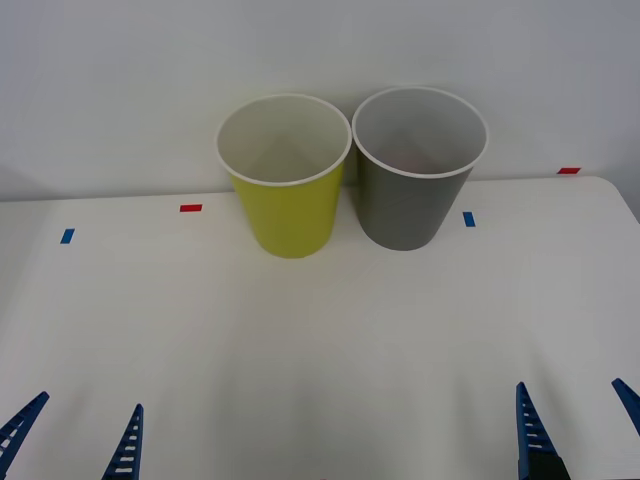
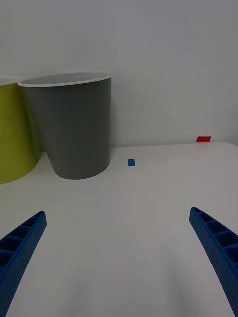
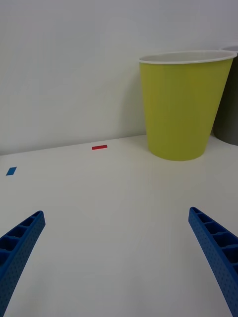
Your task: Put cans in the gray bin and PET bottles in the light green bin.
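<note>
The light green bin (image 1: pixel 290 205) and the gray bin (image 1: pixel 408 205) stand upright side by side at the back of the white table, their white rims almost touching. The green one is on the left. My left gripper (image 1: pixel 89 402) hovers open and empty near the table's front left, facing the light green bin (image 3: pixel 179 109). At the front right, my right gripper (image 1: pixel 570 385) is open and empty too, facing the gray bin (image 2: pixel 74 126). No cans or PET bottles are in view. A faint reddish tint lies deep inside the gray bin, too dim to identify.
Small tape marks lie on the table: red tape (image 1: pixel 190 208) and blue tape (image 1: pixel 67 236) on the left, blue tape (image 1: pixel 468 218) and red tape (image 1: pixel 568 171) on the right. A pale wall rises right behind the bins. The table's right edge (image 1: pixel 628 210) curves off near the red mark.
</note>
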